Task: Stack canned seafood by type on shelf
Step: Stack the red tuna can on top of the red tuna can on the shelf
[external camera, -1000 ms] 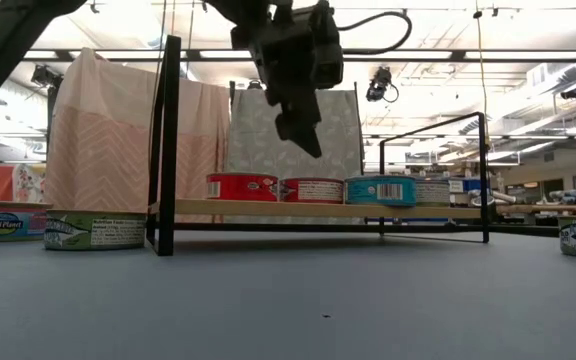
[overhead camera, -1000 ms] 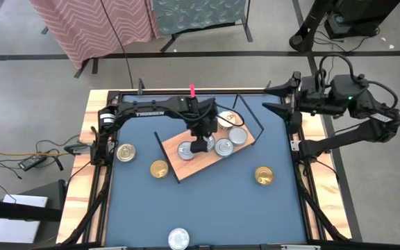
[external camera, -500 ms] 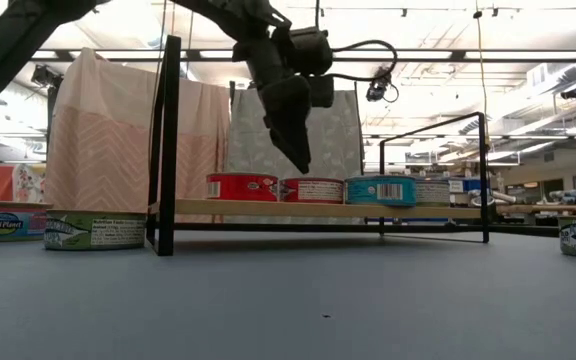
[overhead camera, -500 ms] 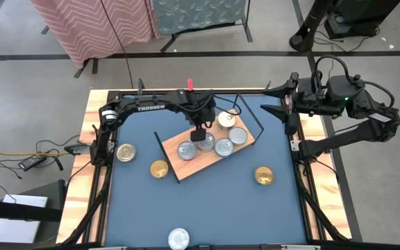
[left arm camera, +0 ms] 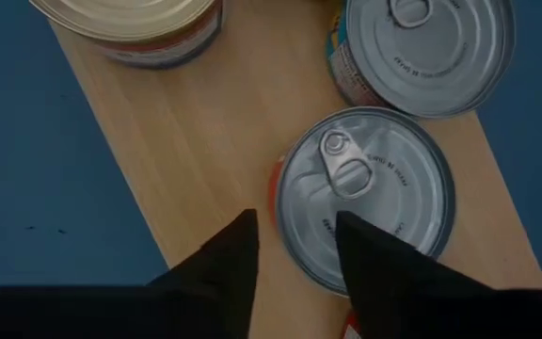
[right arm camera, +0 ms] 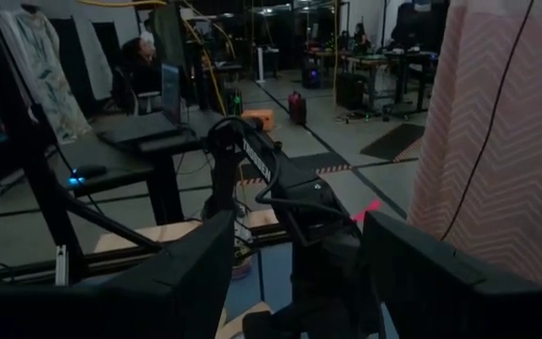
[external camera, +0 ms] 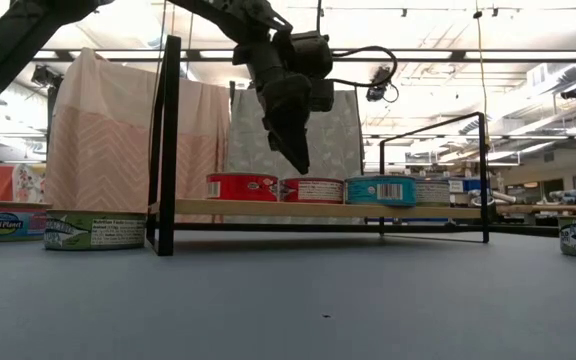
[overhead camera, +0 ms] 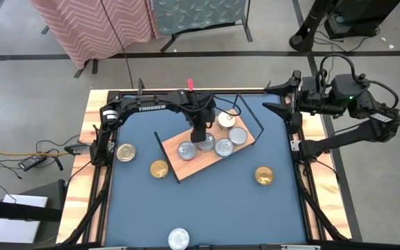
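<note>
The left arm's fingers (left arm camera: 294,254) hang just above the shelf (left arm camera: 205,141), apart with a gap between the tips and clamped on nothing. One tip sits over the near rim of a silver-lidded tin (left arm camera: 365,193); the other is over bare wood beside it. A second silver tin (left arm camera: 422,47) lies just past the first, and a gold-lidded tin (left arm camera: 135,24) sits farther along the board.

The step in hand looks like work on the tins on the shelf, nothing lifted. Next, the fingers probably need to straddle a tin's sides before closing.

Loose tins wait on the desk (overhead camera: 207,208): two gold (overhead camera: 125,152) beside the shelf, one gold (overhead camera: 264,175) opposite, one silver (overhead camera: 178,238).

The right arm's fingers (right arm camera: 294,273) wait apart at the desk's far right corner.
</note>
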